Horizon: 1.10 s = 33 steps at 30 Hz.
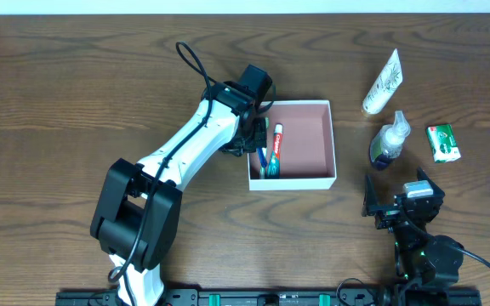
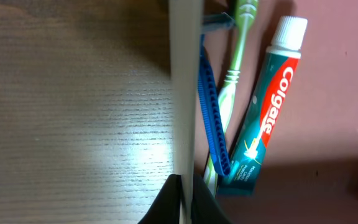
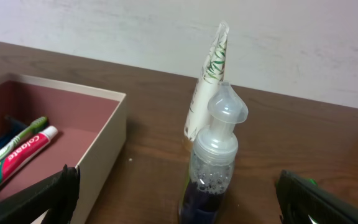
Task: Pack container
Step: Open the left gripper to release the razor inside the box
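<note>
While L gripper (image 2: 183, 200) clamps the container (image 1: 304, 127) wall, I judge next item is pump bottle (image 3: 214, 155): R gripper (image 1: 395, 200), jaws wide, must advance & close on it.

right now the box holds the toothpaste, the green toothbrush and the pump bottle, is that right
Not quite. The pump bottle is not in the box; it stands on the table to the box's right, as the overhead view shows. The toothpaste and the green toothbrush are in the box.
</note>
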Available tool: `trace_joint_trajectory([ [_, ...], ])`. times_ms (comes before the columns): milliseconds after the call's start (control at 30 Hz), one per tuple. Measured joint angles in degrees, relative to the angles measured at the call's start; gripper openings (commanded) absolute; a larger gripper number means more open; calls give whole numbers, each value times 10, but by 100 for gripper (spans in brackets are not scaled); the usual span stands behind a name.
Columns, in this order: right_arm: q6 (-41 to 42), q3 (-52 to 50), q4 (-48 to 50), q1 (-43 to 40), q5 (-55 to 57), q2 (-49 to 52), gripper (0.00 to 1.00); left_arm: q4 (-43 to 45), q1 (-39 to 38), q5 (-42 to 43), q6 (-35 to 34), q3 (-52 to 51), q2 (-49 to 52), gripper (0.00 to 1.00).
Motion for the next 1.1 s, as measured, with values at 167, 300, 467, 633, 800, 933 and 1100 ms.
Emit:
trace_joint_trajectory([
  [167, 0, 0, 0, 0, 0, 0, 99, -1, 0, 0, 10, 0, 0, 6],
  [300, 0, 0, 0, 0, 0, 0, 99, -1, 0, 0, 17, 0, 0, 6],
  [467, 0, 0, 0, 0, 0, 0, 99, -1, 0, 2, 21, 0, 0, 17],
  [633, 0, 0, 0, 0, 0, 0, 99, 0, 0, 2, 18, 0, 0, 17],
  [800, 0, 0, 0, 0, 0, 0, 100, 0, 0, 2, 13, 0, 0, 8],
  [933, 0, 0, 0, 0, 0, 0, 99, -1, 0, 2, 2, 0, 0, 6],
  [1100, 0, 0, 0, 0, 0, 0, 99, 1, 0, 0, -6, 0, 0, 6],
])
